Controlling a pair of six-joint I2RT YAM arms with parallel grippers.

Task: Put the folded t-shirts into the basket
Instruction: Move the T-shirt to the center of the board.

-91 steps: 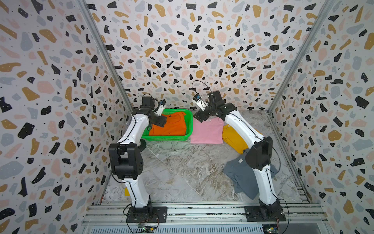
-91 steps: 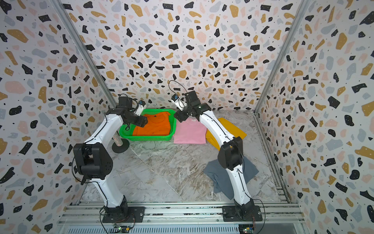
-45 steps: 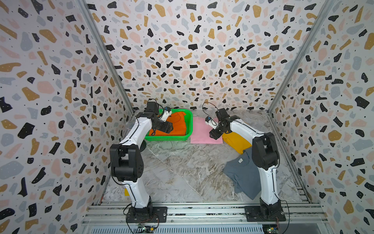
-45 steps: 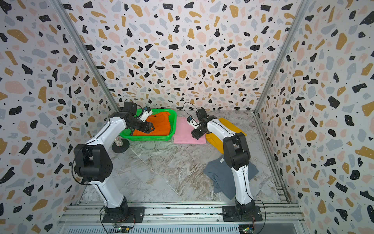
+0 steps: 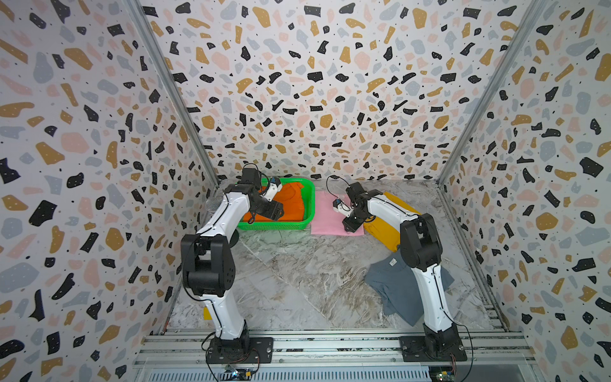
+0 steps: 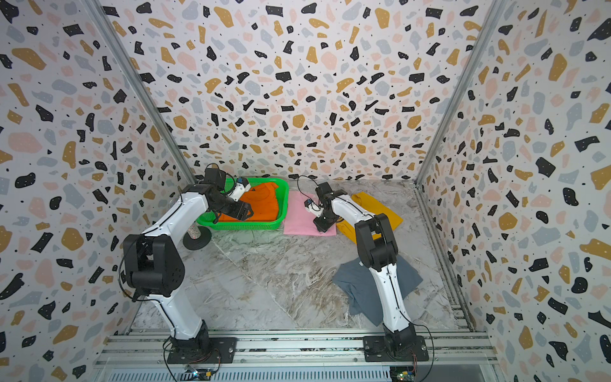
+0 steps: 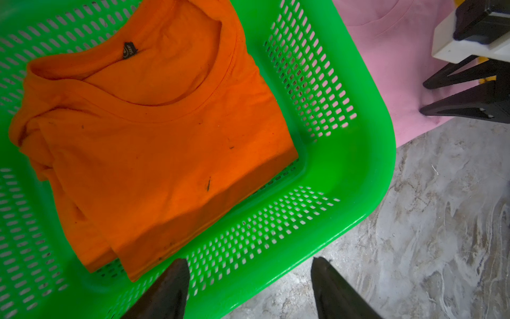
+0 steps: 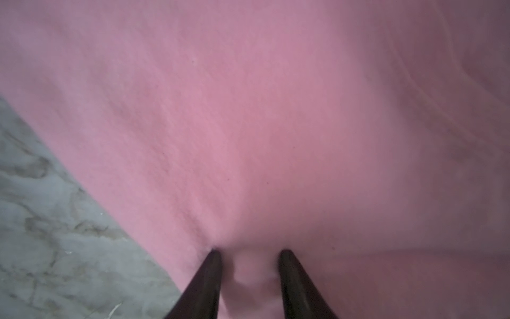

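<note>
The orange t-shirt [image 5: 291, 205] [image 7: 154, 138] lies folded inside the green basket [image 5: 274, 226] [image 6: 244, 226] [image 7: 358, 154] at the back left. Beside the basket, the pink t-shirt [image 5: 325, 215] [image 6: 299, 215] [image 8: 248, 110] lies flat on the table. My right gripper [image 5: 350, 228] [image 6: 322, 228] [image 8: 249, 252] presses into its near right corner, with a fold of pink cloth bunched between the fingers. My left gripper [image 5: 277, 212] [image 6: 248, 213] [image 7: 249, 262] is open, straddling the basket's near wall. The mustard t-shirt [image 5: 385, 231] [image 6: 388, 215] and the grey t-shirt [image 5: 393, 287] [image 6: 360, 287] lie to the right.
A black round stand with a glittery post [image 6: 196, 236] sits just left of the basket, under my left arm. Speckled walls close in the marble table [image 5: 297, 271] on three sides. A metal rail [image 5: 330, 344] runs along the front.
My right gripper came down from beside the basket onto the pink t-shirt's near right corner and closed on the cloth. My left gripper moved across the basket toward its near wall.
</note>
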